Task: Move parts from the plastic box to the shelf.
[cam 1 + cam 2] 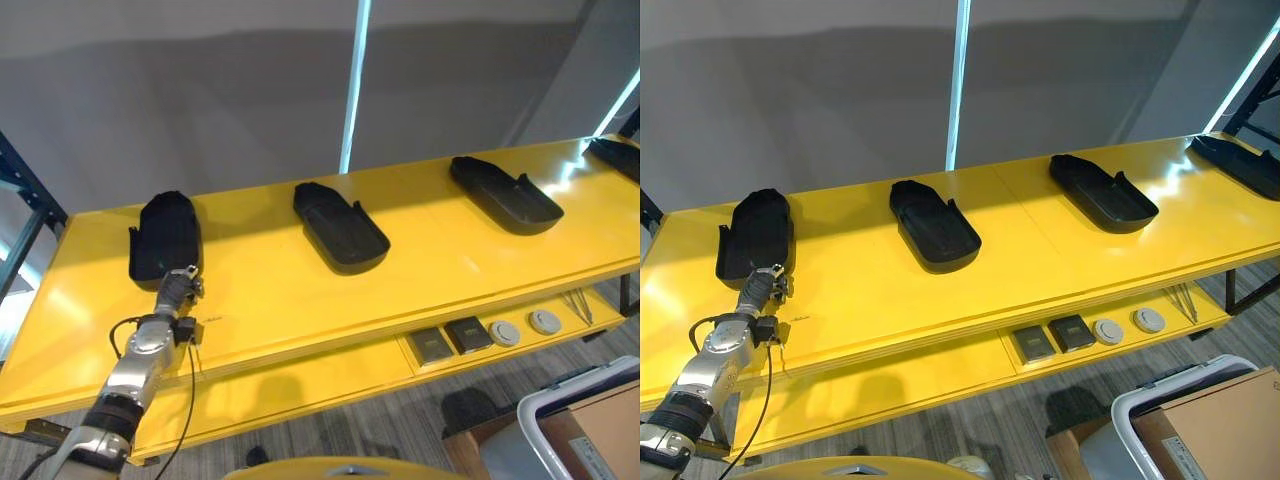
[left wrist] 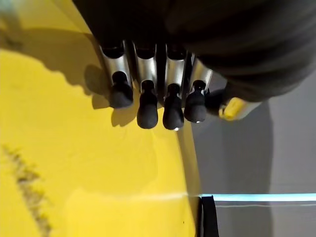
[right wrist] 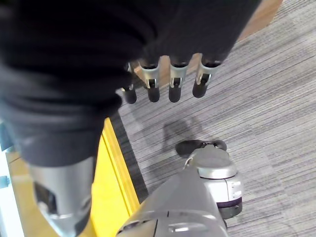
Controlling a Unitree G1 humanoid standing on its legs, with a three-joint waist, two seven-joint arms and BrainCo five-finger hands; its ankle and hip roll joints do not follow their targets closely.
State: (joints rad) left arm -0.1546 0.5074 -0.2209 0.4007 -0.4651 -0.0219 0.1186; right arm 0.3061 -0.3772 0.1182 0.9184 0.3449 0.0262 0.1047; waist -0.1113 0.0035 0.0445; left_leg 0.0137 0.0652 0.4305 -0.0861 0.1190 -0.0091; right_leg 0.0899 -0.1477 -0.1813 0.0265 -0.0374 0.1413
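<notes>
My left hand rests at the near end of the leftmost black part on the yellow shelf, fingers seemingly released; it looks light, rigid moulded plastic, best gripped by its raised rim.

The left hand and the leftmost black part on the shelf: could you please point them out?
left hand (image 1: 176, 288), left eye view, on its back.
leftmost black part (image 1: 166, 233), left eye view, on its middle.
</notes>
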